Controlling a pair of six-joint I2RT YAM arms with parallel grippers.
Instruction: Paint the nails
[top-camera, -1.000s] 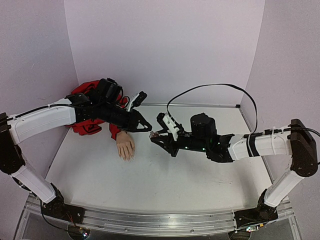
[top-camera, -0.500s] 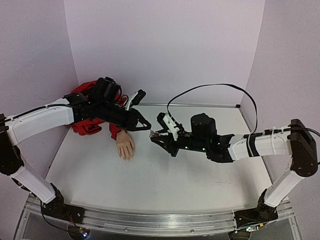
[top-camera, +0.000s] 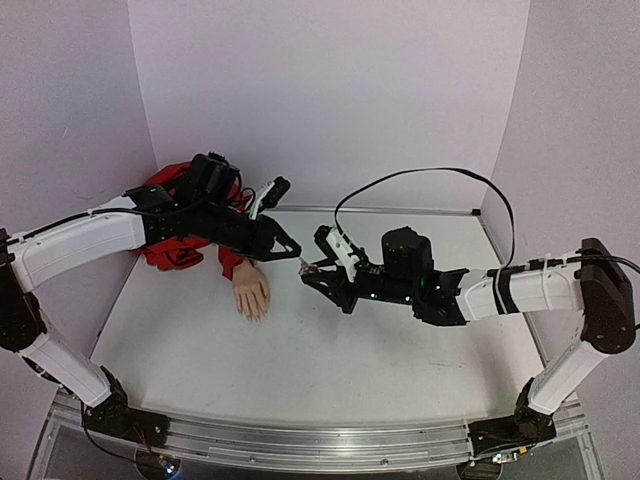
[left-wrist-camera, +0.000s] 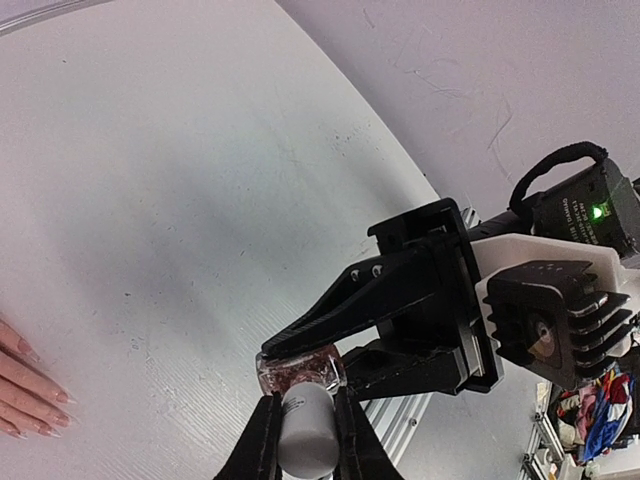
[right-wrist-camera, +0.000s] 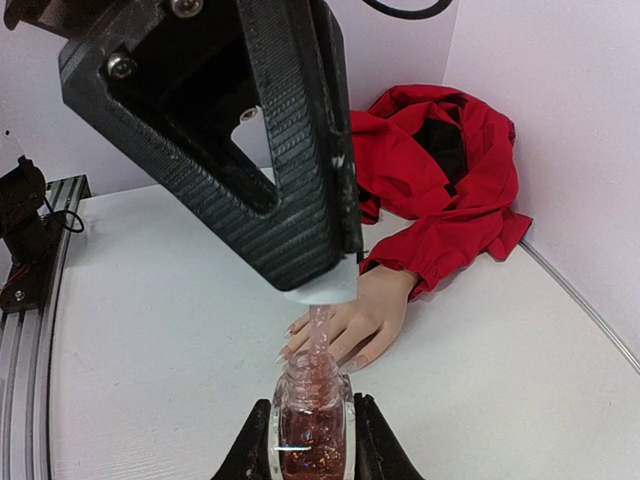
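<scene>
The mannequin hand (top-camera: 250, 292) lies palm down on the table, its red sleeve (top-camera: 168, 250) behind it. Its pale nails show in the right wrist view (right-wrist-camera: 290, 332) and at the left edge of the left wrist view (left-wrist-camera: 58, 397). My right gripper (right-wrist-camera: 312, 432) is shut on the pinkish glitter polish bottle (right-wrist-camera: 312, 415), held above the table. My left gripper (left-wrist-camera: 306, 415) is shut on the white cap (left-wrist-camera: 308, 432). The cap is lifted just off the bottle's neck, and its brush stem (right-wrist-camera: 320, 325) still reaches into the bottle. Both grippers meet to the right of the hand (top-camera: 303, 262).
The red garment (right-wrist-camera: 430, 180) is heaped in the back left corner against the wall. A black cable (top-camera: 420, 175) loops above the right arm. A metal rail (top-camera: 300, 440) runs along the table's near edge.
My left gripper has shifted slightly up and back with the cap, away from the bottle. The right arm and the mannequin hand have not moved.
</scene>
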